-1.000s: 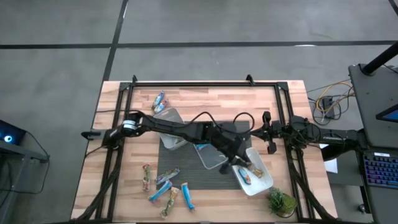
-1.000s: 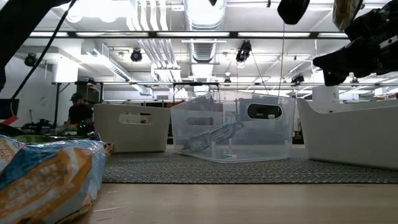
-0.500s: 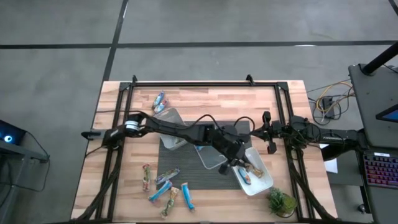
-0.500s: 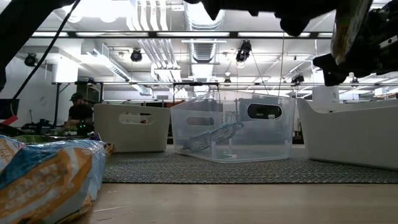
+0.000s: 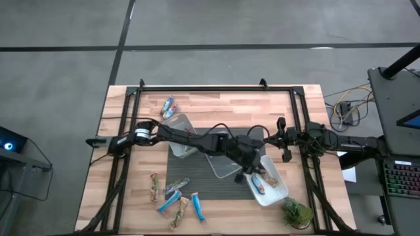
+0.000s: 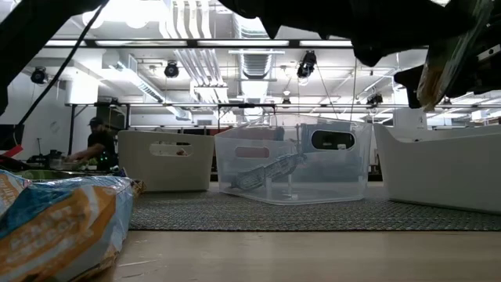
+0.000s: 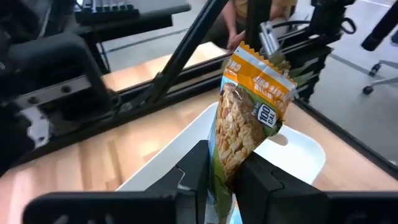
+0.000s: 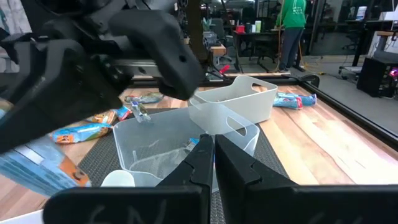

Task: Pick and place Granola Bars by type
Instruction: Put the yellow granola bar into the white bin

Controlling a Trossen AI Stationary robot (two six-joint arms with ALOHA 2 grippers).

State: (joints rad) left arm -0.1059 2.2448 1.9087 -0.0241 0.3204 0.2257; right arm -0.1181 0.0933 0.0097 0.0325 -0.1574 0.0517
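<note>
A tan-and-orange granola bar (image 7: pixel 252 112) is held by my left gripper (image 7: pixel 225 160) above the white tub (image 7: pixel 298 152) at the table's right; the same bar (image 6: pixel 438 66) shows in the low view. That tub (image 5: pixel 272 187) holds a blue bar (image 5: pixel 259 188). More granola bars lie loose at the near left (image 5: pixel 174 196) and by the far edge (image 5: pixel 168 105). My right gripper (image 8: pixel 213 146) is shut on nothing and waits at the right edge (image 5: pixel 280 139). My left gripper pinches one end of the tan bar (image 7: pixel 225 169) between its two fingers (image 7: pixel 200 163). It reaches from the table's left, slanting slightly down. The bar sticks out beyond the fingertips, its crimped free end (image 7: pixel 264 53) farthest away, lifted clear above the white tub.
A clear tub (image 5: pixel 223 164) stands mid-table on the dark mat (image 5: pixel 197 180), with a silver-grey bar (image 6: pixel 270 168) inside. A second pale tub (image 5: pixel 178 131) is left of it. A small green plant (image 5: pixel 296 213) sits at the near right corner. A person (image 6: pixel 98 141) is in the room behind.
My left gripper has come down toward the white tub with the tan bar still in its fingers and has rolled a little. In the low view the bar has sunk from the top edge and now hangs tilted just above the tub's rim.
</note>
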